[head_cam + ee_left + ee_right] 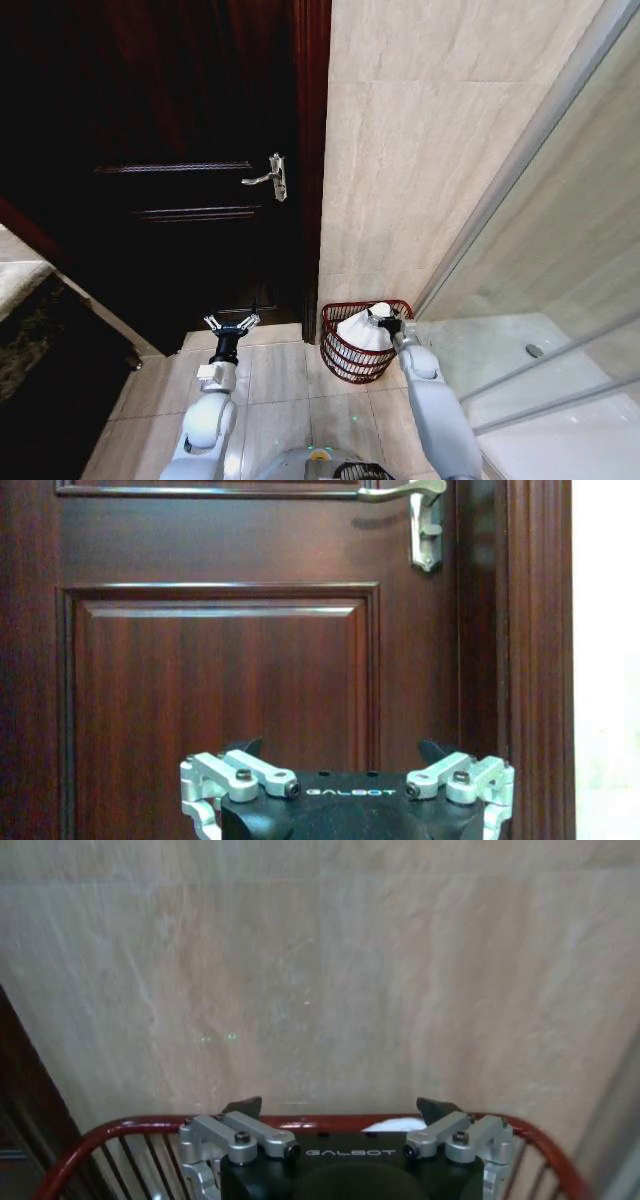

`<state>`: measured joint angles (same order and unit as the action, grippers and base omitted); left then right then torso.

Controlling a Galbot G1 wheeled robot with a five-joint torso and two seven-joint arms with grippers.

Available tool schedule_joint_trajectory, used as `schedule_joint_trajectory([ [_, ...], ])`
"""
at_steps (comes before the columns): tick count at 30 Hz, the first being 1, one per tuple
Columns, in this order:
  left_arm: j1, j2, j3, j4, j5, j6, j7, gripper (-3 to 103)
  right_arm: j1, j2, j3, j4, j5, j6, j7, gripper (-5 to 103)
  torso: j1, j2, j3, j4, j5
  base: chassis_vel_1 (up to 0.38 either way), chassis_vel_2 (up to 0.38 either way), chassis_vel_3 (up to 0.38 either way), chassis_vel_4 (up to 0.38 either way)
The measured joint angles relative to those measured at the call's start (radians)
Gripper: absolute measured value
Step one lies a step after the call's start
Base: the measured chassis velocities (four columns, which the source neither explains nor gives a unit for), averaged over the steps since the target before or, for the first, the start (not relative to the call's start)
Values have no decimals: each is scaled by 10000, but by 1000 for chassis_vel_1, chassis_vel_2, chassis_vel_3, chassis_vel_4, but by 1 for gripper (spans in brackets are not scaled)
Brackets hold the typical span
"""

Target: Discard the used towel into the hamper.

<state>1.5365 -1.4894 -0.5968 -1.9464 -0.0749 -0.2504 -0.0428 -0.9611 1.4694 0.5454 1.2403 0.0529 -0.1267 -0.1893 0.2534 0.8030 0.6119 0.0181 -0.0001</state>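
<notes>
- The hamper (362, 345) stands on the tiled floor (280, 380), in the corner where the beige wall (420, 150) meets the glass shower screen (560, 220), just right of the dark wooden door (160, 150).
- A white towel (364, 328) lies bunched inside the hamper, its top rising a little above the red rim.
- The right gripper (387, 322) hangs over the hamper's right side, at the rim and right beside the towel; whether it touches the cloth cannot be told.
- In the right wrist view the right gripper (340, 1108) has its fingers (243, 1106) spread wide with nothing between them; the hamper rim (130, 1125) curves below it and a bit of towel (395, 1124) peeks out past it.
- The left gripper (231, 323) is held out low over the floor in front of the door, well apart from the hamper.
- In the left wrist view the left gripper (340, 748) faces the door panel (220, 675), fingers (243, 746) spread and empty, with the metal handle (415, 510) higher up.
</notes>
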Motion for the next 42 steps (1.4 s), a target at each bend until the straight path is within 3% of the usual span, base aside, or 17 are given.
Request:
schedule_joint_trajectory([
  [8,19,215,-214,90,-251,-66,-22,100,792,376,8,-1757,19,-50,-247,100,1,0,0,1,1,0,0,0,0],
  [16,-34,213,-164,185,-279,-201,-108,100,1007,305,146,-2784,366,-228,-318,100,0,0,0,-3,1,0,0,0,0],
  [22,-18,178,-175,176,-288,-234,-115,100,1167,157,236,-3198,523,-1167,-490,100,1,0,0,-2,1,0,0,0,0],
  [24,17,145,-177,183,-286,-266,-116,100,1145,111,240,-3019,510,-1748,-616,100,1,0,1,-1,2,0,0,0,0],
  [36,32,71,-157,156,-239,-289,-117,100,1219,-74,255,-1859,-109,-3422,-1243,100,1,0,0,-3,1,0,0,0,0],
  [40,66,60,-180,108,-234,-285,-117,100,1724,9,244,-2553,-820,-3309,-1364,100,1,0,1,-3,2,0,0,0,0],
  [42,87,48,-205,93,-231,-283,-117,100,2098,174,208,-3136,-1199,-2670,-1213,100,1,0,1,0,0,0,0,0,0],
])
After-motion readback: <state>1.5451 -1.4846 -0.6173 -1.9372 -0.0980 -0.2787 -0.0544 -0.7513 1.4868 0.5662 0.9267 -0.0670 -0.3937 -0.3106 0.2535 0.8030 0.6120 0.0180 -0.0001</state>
